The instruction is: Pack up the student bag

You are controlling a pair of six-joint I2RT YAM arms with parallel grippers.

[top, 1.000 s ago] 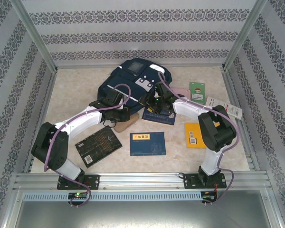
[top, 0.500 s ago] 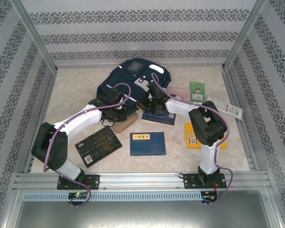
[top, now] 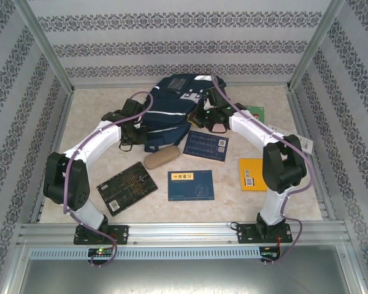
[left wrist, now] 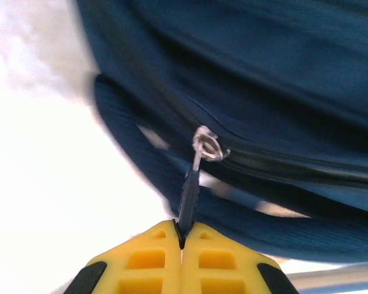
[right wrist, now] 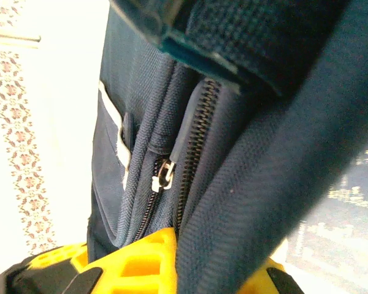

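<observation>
From above: navy student bag (top: 172, 107) heaped up at the far middle of the desk (top: 92, 110), wedged between left fingers (top: 130, 122) and right fingers (top: 212, 114). White stripes across the fabric, a white-grey patch (top: 191, 95) near the top, dark straps hanging toward the arms. Nearer than both sets of fingers: tan pouch (top: 162, 158), patterned dark blue book (top: 206, 145), blue book (top: 191, 185), black book (top: 127, 187), orange book (top: 253, 174). To the right of the right fingers, a green card (top: 256, 111).

At the left wrist: yellow left fingers (left wrist: 183, 240) pressed together, pinching a dark zipper pull (left wrist: 188, 196) rising straight out of their tips. Above the pull, a silver ring (left wrist: 206, 146) hooked on the slider, with the closed zip line running off to the right across ribbed navy cloth. Bag blurred, spread over most of the view beyond the fingertips.

At the right wrist: yellow right fingers (right wrist: 165, 251) clamped on a thick navy fold of the bag passing between them. Just left of that fold, a coarse black zipper (right wrist: 193, 141) and a second slider with a pale tab (right wrist: 165, 173); white piping farther left.
</observation>
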